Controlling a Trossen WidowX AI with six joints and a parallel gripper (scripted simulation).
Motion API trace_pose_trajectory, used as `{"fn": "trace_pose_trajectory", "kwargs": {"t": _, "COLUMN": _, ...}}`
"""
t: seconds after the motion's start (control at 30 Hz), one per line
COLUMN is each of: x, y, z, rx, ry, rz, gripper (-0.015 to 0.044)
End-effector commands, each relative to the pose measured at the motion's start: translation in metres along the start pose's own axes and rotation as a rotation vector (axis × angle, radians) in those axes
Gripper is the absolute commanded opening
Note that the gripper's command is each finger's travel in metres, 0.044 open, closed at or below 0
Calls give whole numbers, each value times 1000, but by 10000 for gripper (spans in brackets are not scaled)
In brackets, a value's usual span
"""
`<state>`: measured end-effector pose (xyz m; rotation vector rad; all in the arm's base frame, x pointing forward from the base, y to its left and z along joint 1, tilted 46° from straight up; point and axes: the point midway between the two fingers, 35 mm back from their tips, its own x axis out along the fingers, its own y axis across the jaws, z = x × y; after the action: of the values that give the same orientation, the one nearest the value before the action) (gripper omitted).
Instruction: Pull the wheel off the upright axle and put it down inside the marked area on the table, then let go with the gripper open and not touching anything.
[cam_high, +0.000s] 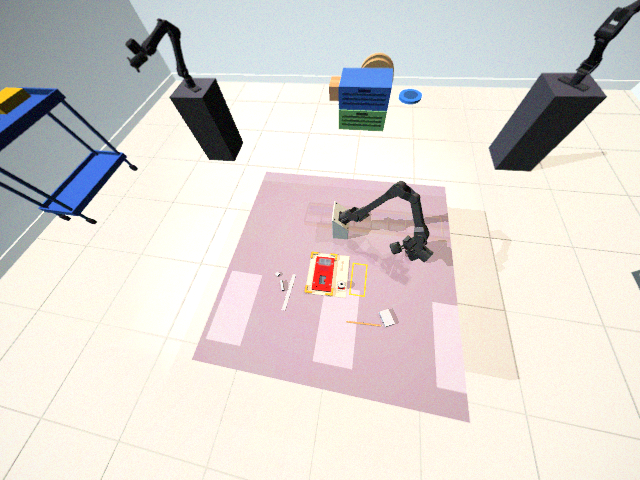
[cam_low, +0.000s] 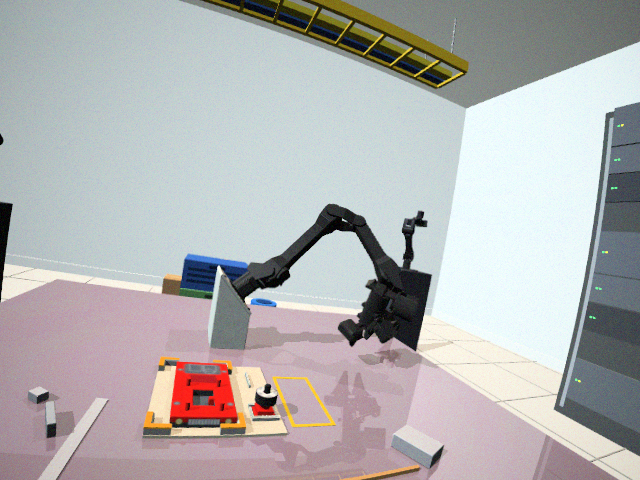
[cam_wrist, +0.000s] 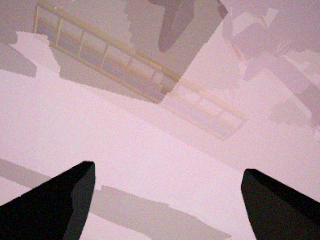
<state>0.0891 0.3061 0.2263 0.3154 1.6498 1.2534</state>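
The wheel (cam_high: 341, 283) (cam_low: 266, 398), black with a white upper face, sits on the upright axle (cam_low: 267, 387), whose dark tip sticks out above it. Its red base stands on the right part of the cream board (cam_high: 345, 273) (cam_low: 264, 427). The marked area is a yellow outline (cam_high: 366, 280) (cam_low: 321, 400) on the table, just right of the board, with nothing inside it. My gripper (cam_wrist: 170, 175) is open and empty, held above the table to the right of and behind the marked area, away from the wheel. The wrist view shows only the table's shiny surface between the fingers, not the wheel.
A red car body (cam_high: 323, 281) (cam_low: 204, 395) lies on the board between orange corner blocks. A pale block (cam_high: 387, 317) (cam_low: 417, 446) and an orange stick (cam_high: 363, 323) (cam_low: 385, 472) lie front right. A long pale strip (cam_high: 288, 292) (cam_low: 74, 438) and small grey pieces lie left.
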Motion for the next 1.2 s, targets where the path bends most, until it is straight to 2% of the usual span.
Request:
{"fn": "trace_pose_trajectory", "kwargs": {"t": 0.0, "x": -22, "y": -46, "z": 43, "rx": 55, "ry": -102, "rz": -62, "gripper": 300}}
{"fn": "trace_pose_trajectory", "kwargs": {"t": 0.17, "x": -56, "y": -103, "z": 77, "rx": 126, "ry": -207, "rz": -126, "gripper": 300}}
{"fn": "trace_pose_trajectory", "kwargs": {"t": 0.5, "x": -113, "y": -203, "z": 97, "rx": 234, "ry": -311, "rz": -165, "gripper": 300}}
{"fn": "trace_pose_trajectory", "kwargs": {"t": 0.7, "x": -159, "y": -281, "z": 93, "rx": 320, "ry": -379, "rz": -189, "gripper": 300}}
{"fn": "trace_pose_trajectory", "kwargs": {"t": 0.93, "x": -205, "y": -368, "z": 61, "rx": 414, "ry": -452, "rz": -192, "gripper": 300}}
{"fn": "trace_pose_trajectory", "kwargs": {"t": 1.17, "x": -209, "y": -378, "z": 56, "rx": 423, "ry": -459, "rz": -192, "gripper": 300}}
